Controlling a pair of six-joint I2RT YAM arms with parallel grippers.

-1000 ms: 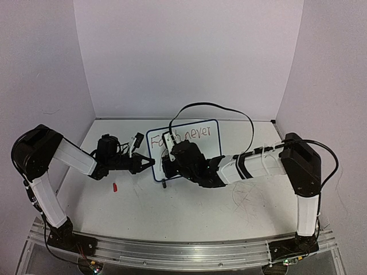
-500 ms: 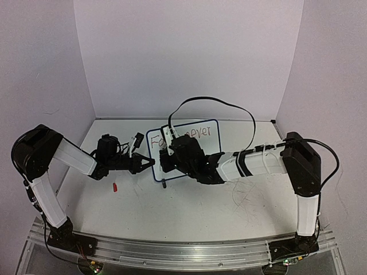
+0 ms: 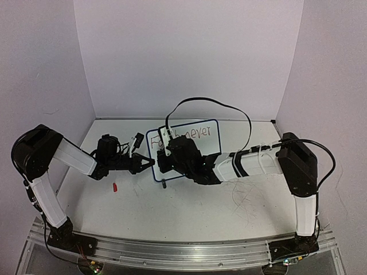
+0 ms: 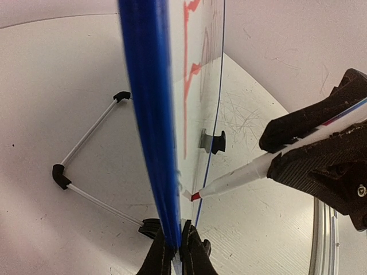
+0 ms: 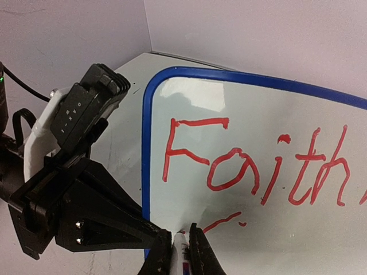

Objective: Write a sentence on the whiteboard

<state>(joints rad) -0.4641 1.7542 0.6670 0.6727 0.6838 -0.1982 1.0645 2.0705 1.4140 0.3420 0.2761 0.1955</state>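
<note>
Right end effector (image 5: 180,255): clamping shut on a white marker (image 4: 241,177), holding it slanted, pressing its red tip to the lower left of the whiteboard (image 5: 275,109), where tip and reflection are meeting on the surface, just below the "F".

Left end effector (image 4: 175,255): pinching closed on the blue frame at the board's left edge, low down, fingers pressing from both faces.

Carrying the sentence (image 5: 252,166) in thin red lettering: "Faith" filling the right wrist view, "never" following it on the same line in the top view, and a short red stroke opening a second line just beside the marker tip.

Standing upright on small black feet toward the back middle of the tabletop (image 3: 189,212), between the two arms, written face turning toward the near edge.

Lying behind the board in the left wrist view, a thin wire stand (image 4: 86,149) with black corners.

Lying on the tabletop near the left arm, a small red piece (image 3: 115,187).

Arching above the right arm and the board, a black cable (image 3: 229,109).
</note>
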